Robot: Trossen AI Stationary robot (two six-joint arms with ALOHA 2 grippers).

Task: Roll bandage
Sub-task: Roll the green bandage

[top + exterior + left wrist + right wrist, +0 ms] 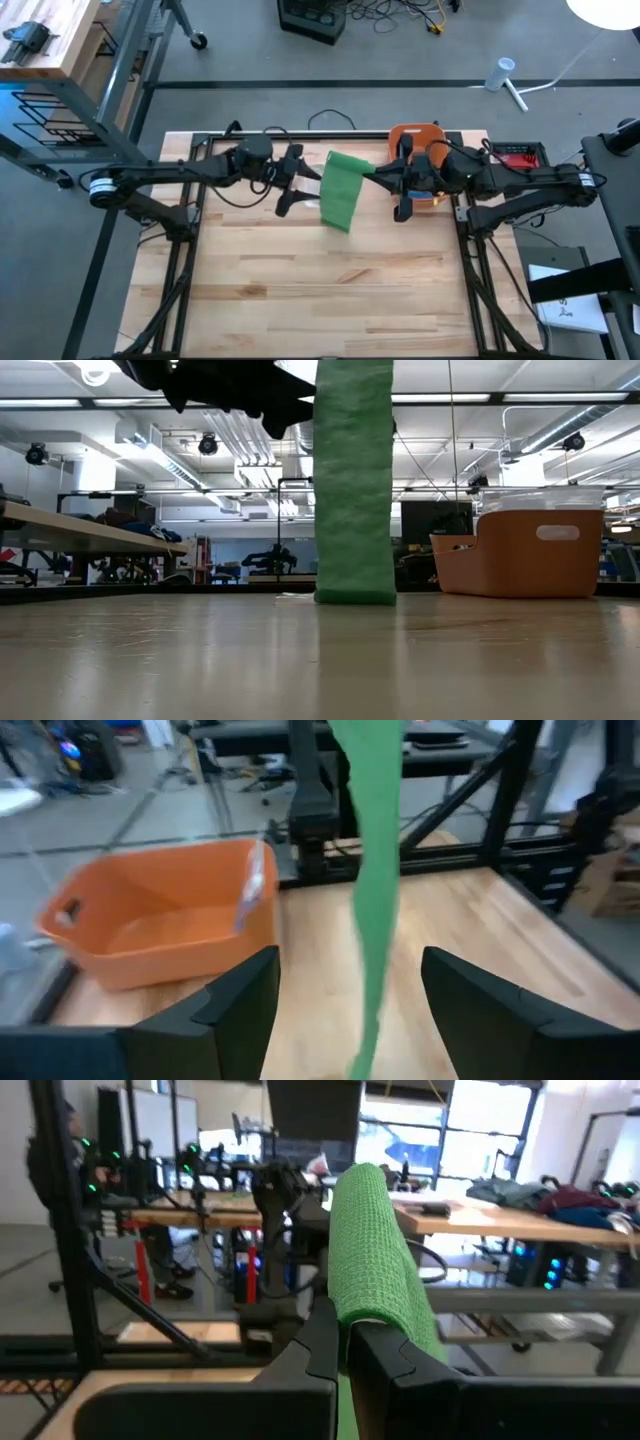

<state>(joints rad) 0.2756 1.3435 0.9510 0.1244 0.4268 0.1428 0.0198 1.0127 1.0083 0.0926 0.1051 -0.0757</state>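
The wooden table (300, 300) carries an orange bin (520, 555) and the hanging green bandage's (354, 490) lower end.

left pincer (345, 995) parted, right pincer (345, 1342) clamped — both raised

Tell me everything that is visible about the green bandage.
The bandage is a long green strip with a woven, net-like texture. It is unrolled and hangs straight down from the right gripper, whose fingers are shut on its top end. Its lower end reaches the table. The left gripper stands open, one finger either side of the strip, not touching it. An orange bin stands behind, apart.
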